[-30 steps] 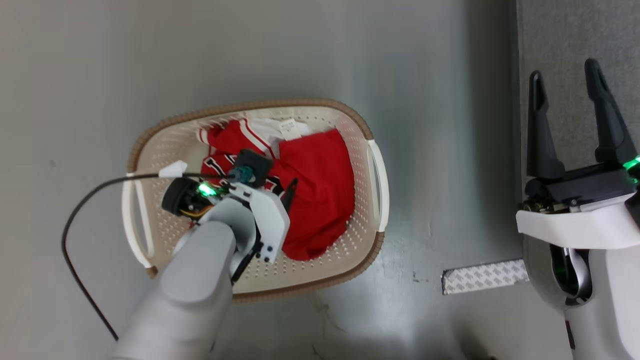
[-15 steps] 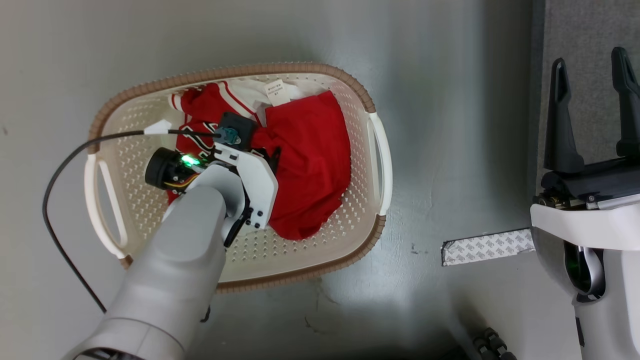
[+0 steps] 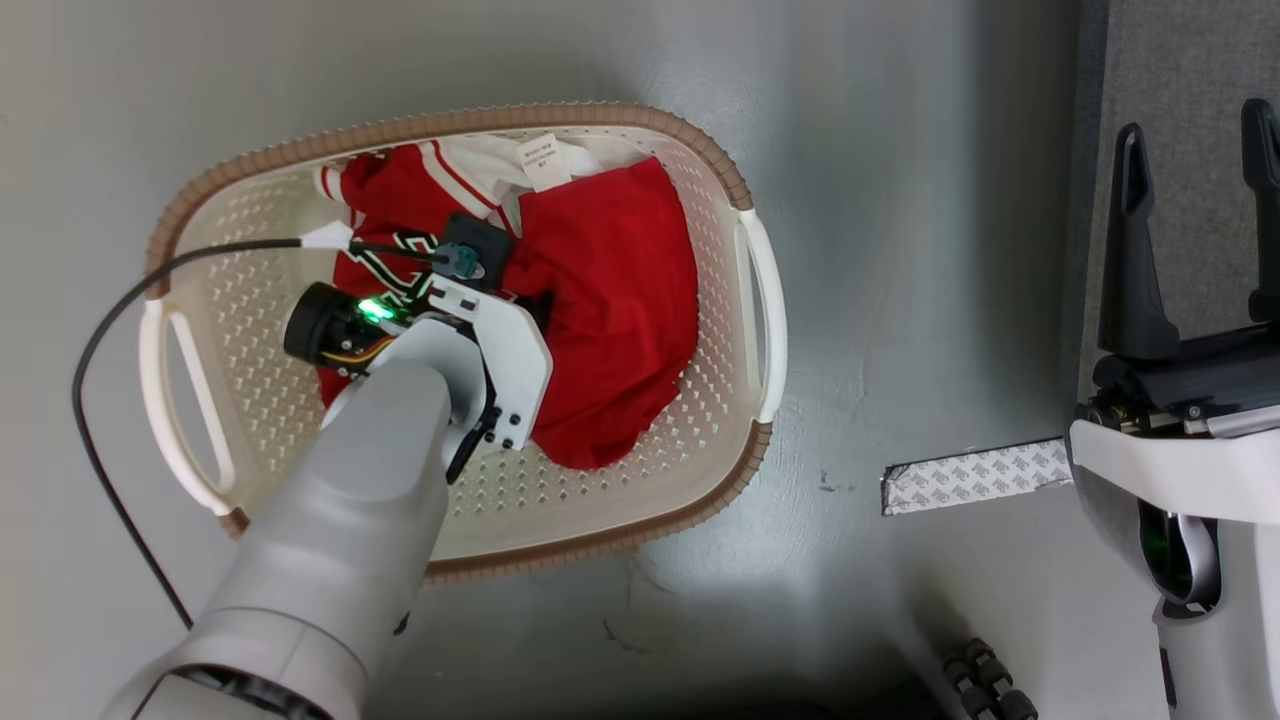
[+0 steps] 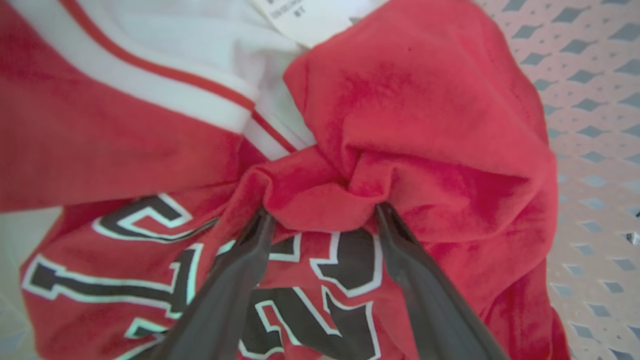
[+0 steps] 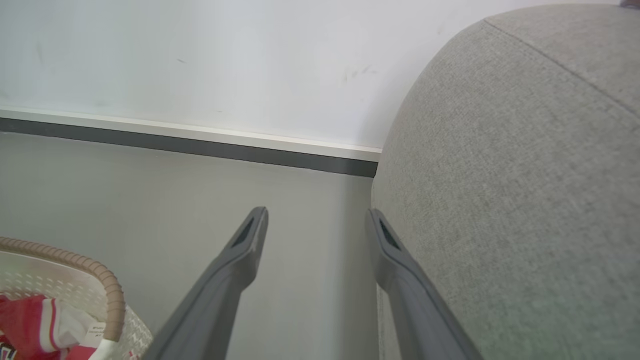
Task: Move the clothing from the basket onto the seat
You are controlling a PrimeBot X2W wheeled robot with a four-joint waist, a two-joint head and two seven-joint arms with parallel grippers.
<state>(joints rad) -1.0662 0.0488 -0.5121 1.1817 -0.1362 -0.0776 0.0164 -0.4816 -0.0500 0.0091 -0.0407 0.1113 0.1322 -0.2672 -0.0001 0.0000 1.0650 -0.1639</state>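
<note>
Clothing (image 3: 610,300) in basket (image 3: 500,120) unmoved since earlier; left gripper (image 4: 322,212), jaws spread, now pressed deeper into a fold; right gripper (image 5: 316,214) spread too.

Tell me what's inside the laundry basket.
Red jersey clothing with white trim and a white tag, bunched in the laundry basket. The left gripper presses into it; its arm covers part of the pile.

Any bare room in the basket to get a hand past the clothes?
Bare basket floor between the clothing and the left handle, and along the near rim. Crowded at centre and far rim, where the left hand straddles a fold.
</note>
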